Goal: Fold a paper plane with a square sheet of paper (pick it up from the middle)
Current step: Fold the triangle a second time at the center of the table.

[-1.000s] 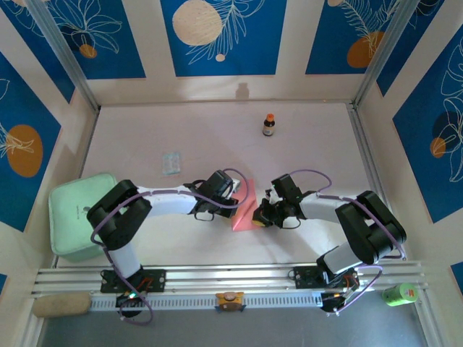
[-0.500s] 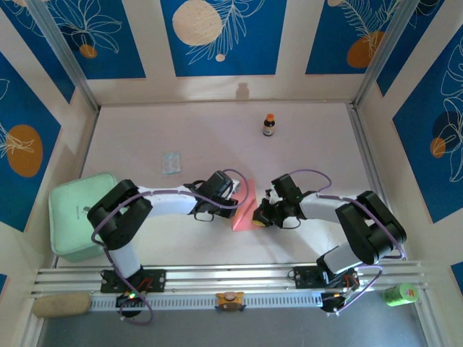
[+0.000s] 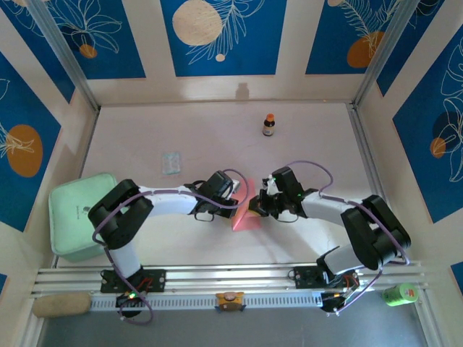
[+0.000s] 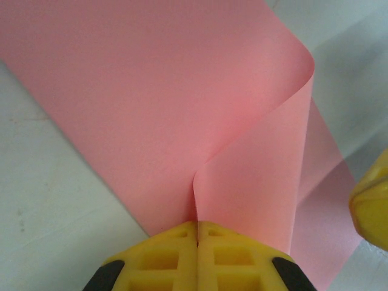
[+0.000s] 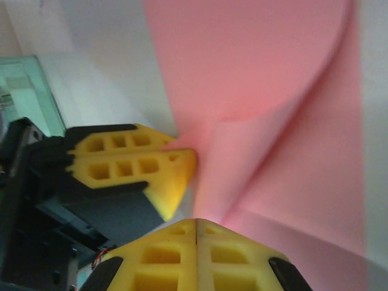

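Note:
The square sheet of paper [image 3: 241,219] is salmon pink and lies between the two arms near the table's front, partly lifted and bowed. My left gripper [image 3: 231,196] is shut, and its yellow fingertips [image 4: 197,229] pinch one edge of the paper [image 4: 182,121], which curls up and over in front of them. My right gripper [image 3: 256,206] is shut close beside it, its tips [image 5: 196,223] near the paper's [image 5: 273,121] raised part. The left gripper's fingers [image 5: 136,162] show in the right wrist view, holding a corner. No finished paper plane shape shows.
A small brown bottle with an orange cap [image 3: 268,125] stands at the back. A pale packet [image 3: 171,162] lies left of centre. A mint-green box [image 3: 76,215] sits at the left edge, and a green can [image 3: 398,293] and a beige roll [image 3: 61,304] lie by the front rail.
My right gripper has moved left and a little away from me, toward the left gripper, holding no paper. The left gripper has stayed put.

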{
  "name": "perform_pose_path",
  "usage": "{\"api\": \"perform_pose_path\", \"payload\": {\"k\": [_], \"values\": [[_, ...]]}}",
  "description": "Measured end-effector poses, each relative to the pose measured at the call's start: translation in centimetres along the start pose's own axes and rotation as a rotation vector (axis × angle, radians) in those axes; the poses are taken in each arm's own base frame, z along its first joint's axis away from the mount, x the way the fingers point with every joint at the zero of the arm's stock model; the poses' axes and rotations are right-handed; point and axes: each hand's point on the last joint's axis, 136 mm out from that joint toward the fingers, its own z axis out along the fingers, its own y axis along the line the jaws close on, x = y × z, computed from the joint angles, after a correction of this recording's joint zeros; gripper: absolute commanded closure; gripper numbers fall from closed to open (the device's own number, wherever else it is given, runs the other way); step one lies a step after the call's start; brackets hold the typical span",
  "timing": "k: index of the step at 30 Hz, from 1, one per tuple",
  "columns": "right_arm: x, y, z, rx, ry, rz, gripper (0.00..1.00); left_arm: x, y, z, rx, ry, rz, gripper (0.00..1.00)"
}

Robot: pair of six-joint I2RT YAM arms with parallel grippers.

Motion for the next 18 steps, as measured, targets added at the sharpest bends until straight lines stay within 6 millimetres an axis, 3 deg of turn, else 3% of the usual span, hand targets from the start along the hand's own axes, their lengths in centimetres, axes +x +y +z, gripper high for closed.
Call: {"api": "perform_pose_path", "payload": {"k": [7,18], "values": [[-1.1,1.4,1.4,-0.02,0.018,-0.02,1.0,-0.2,0.0,0.1,0.003,-0.007,0.002,1.0],[-1.0,-0.6,2.8,0.033,0.048,0.023,1.0,-0.2,-0.1,0.2,0.009,-0.006,0.002,1.0]]}}
